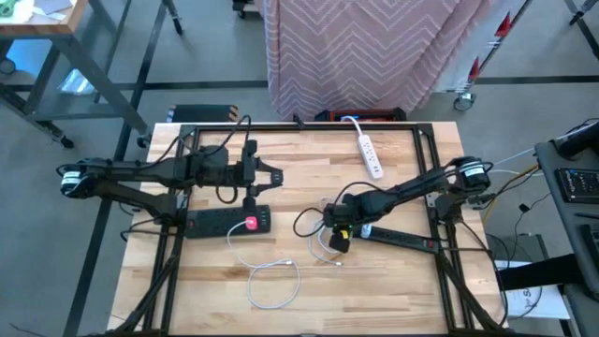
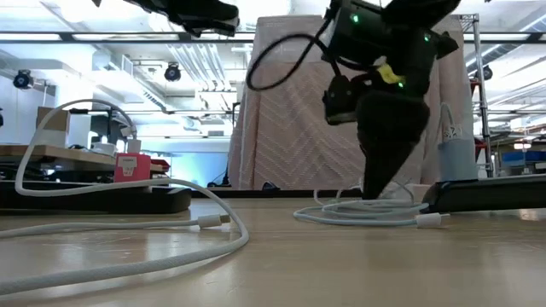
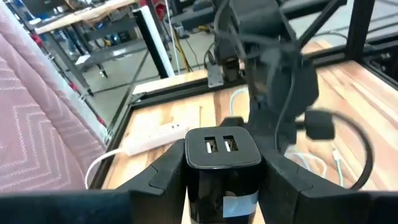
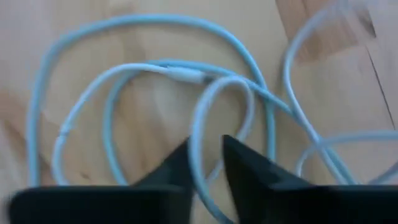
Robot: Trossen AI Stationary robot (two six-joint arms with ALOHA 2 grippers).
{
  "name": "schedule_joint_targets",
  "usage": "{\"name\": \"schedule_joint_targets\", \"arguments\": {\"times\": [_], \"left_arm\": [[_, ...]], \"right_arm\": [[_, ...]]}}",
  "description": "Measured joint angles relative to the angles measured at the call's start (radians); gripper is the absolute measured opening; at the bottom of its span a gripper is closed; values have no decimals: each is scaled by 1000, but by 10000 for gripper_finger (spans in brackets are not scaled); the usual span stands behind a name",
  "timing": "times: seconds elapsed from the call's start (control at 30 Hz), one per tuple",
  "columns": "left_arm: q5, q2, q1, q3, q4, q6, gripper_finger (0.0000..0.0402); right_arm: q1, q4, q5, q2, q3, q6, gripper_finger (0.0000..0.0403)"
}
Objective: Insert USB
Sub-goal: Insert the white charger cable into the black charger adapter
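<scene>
The right hand (image 4: pixel 206 163) is seen lowered onto the pale wooden table (image 1: pixel 393 290), its fingers pinched narrowly on a strand of the coiled white USB cable (image 4: pixel 205 118), with bare wood left toward the near edge. A black two-port USB charger block (image 3: pixel 222 163) is held in the left hand (image 3: pixel 224 180) above the black power strip (image 1: pixel 225 223), well apart from the cable.

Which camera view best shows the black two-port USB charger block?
Left wrist view: the black USB charger block fills the frame between the left gripper fingers, both ports visible. High view shows only a dark shape at that gripper; low and right wrist views miss it.
</scene>
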Motion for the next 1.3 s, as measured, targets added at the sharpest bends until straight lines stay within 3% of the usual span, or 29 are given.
{"name": "schedule_joint_targets", "arguments": {"times": [0.2, 0.37, 0.5, 0.63, 0.83, 1.07, 1.3], "left_arm": [[0, -49, -2, 0, -79, -21, 134], [0, -63, -8, 0, -91, -13, 134], [0, -65, -8, 0, -95, 6, 134], [0, -68, -8, 0, -99, 39, 134], [0, -88, -8, 0, -140, 81, 134], [0, -89, -8, -1, -150, 114, 134], [0, -101, -8, 6, -168, 175, 134]], "right_arm": [[-4, -195, 35, -50, 172, -29, 4], [-33, -353, 177, -108, 354, -146, 1], [-134, -423, 294, -145, 450, -248, 1], [-281, -402, 257, -168, 485, -364, 1], [-429, -325, 29, -134, 414, -496, 0], [-427, -409, -30, -9, 298, -556, 0], [-393, -583, -24, 70, 300, -525, 10]]}}
